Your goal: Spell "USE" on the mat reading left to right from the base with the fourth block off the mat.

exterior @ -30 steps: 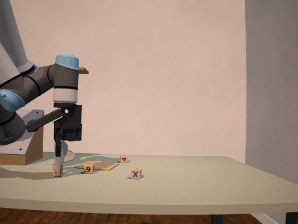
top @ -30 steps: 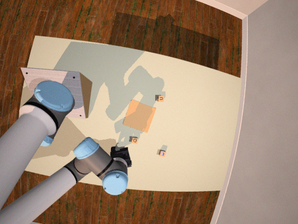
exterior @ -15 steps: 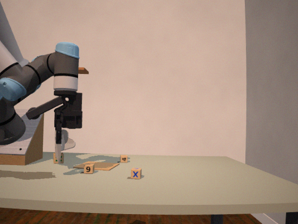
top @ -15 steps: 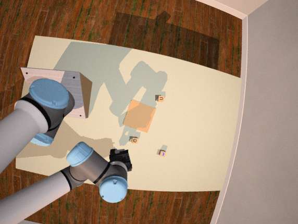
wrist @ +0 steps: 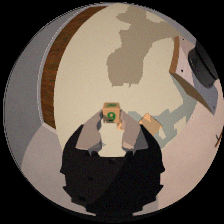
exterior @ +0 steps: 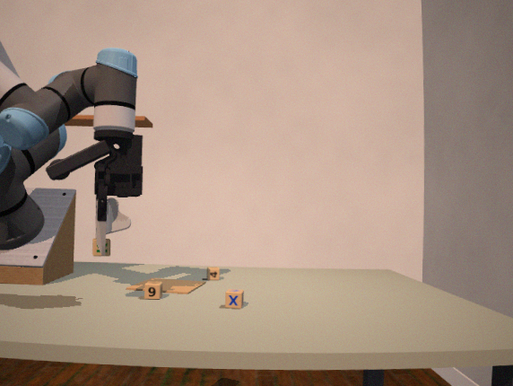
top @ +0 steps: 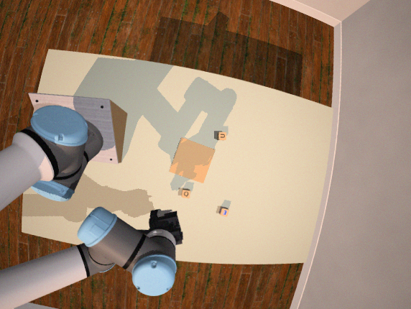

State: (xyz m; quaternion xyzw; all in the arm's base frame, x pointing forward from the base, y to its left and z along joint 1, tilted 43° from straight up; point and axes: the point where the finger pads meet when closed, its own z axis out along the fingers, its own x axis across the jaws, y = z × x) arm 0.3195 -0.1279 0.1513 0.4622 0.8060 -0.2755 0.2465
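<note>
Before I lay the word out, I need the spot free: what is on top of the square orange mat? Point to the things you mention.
No block sits on the square orange mat point(top: 205, 158) point(exterior: 181, 289) point(wrist: 151, 126), only shadow; its underside is hidden against the table.

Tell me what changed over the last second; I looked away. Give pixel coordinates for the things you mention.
The gripper point(top: 172, 212) point(exterior: 102, 253) point(wrist: 111, 110) rose, lifting the held block point(exterior: 107, 247) point(wrist: 111, 114) well above the table point(top: 266, 162) point(exterior: 314, 328) point(wrist: 82, 80). The U block point(top: 222, 136) point(exterior: 213, 274), Q block point(top: 185, 194) point(exterior: 152, 291), X block point(top: 224, 212) point(exterior: 234, 299) and mat point(top: 192, 159) point(exterior: 186, 288) point(wrist: 151, 123) stayed put.
</note>
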